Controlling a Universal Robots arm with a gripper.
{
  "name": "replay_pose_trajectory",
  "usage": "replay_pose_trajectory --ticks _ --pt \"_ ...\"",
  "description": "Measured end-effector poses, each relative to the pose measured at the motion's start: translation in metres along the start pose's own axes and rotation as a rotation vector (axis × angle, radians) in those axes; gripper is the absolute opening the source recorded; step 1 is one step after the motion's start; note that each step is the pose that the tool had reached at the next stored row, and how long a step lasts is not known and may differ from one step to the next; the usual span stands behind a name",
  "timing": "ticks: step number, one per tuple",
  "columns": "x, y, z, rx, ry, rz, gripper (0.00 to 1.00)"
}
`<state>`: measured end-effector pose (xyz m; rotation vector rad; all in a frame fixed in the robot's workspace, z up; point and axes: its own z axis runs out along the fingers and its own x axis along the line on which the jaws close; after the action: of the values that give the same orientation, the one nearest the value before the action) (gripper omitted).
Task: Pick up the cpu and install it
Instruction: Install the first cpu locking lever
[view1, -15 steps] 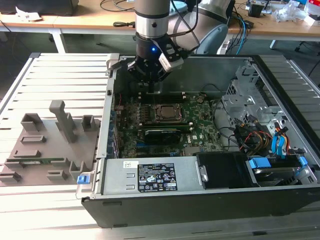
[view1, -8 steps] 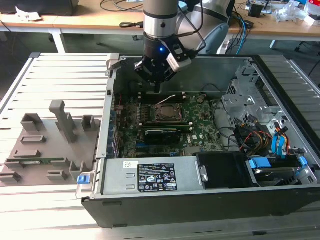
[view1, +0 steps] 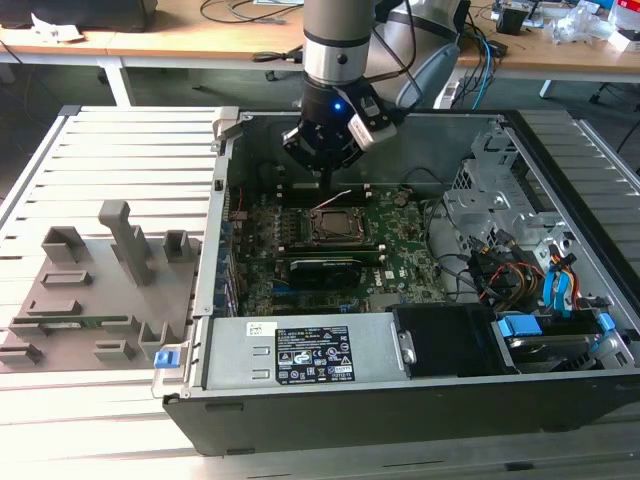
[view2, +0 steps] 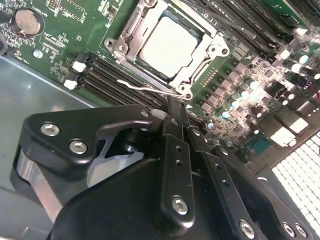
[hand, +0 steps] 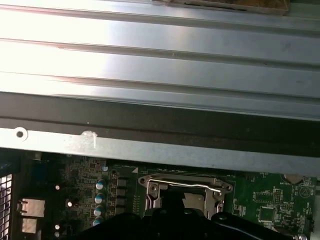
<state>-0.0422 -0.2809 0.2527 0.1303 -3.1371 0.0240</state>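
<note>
The claw (view1: 327, 180) hangs inside the open computer case (view1: 400, 395), just above the motherboard (view1: 400, 265) and close to the case's back wall. Its two black fingers (view2: 172, 130) are drawn together with nothing between them. The cpu (view2: 169, 44) lies flat in the socket (view2: 120, 47) directly beyond the fingertips, its silvery top showing inside the metal frame. A thin wire lever (view2: 145, 89) runs along the socket edge nearest the claw. In the first wrist view the socket (hand: 150, 190) sits just past the claw's dark body, with the case wall (hand: 150, 150) farther out. Memory slots (view2: 107, 75) run beside the socket. A grey fixture tray (view1: 95, 290) rests on the worktop (view1: 100, 140), well apart from the claw.
</note>
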Motion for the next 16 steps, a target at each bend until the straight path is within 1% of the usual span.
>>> replay_pose_trajectory --ticks 3,6,9,13,14,16 --pt "-0.0024 -0.0001 0.0030 -0.0001 0.0008 0.000 0.11" --pt "-0.0025 -0.0001 0.0076 -0.0002 0.0009 0.000 0.11" --pt "-0.0026 0.0001 0.0100 -0.0001 0.0010 0.000 0.11" --pt "-0.0031 0.0032 0.0173 -0.0001 0.0011 0.000 0.11" --pt "-0.0032 0.0050 0.0190 0.0000 0.0012 0.000 0.11" --pt "-0.0034 0.0069 0.0213 -0.0002 0.0012 0.000 0.11"
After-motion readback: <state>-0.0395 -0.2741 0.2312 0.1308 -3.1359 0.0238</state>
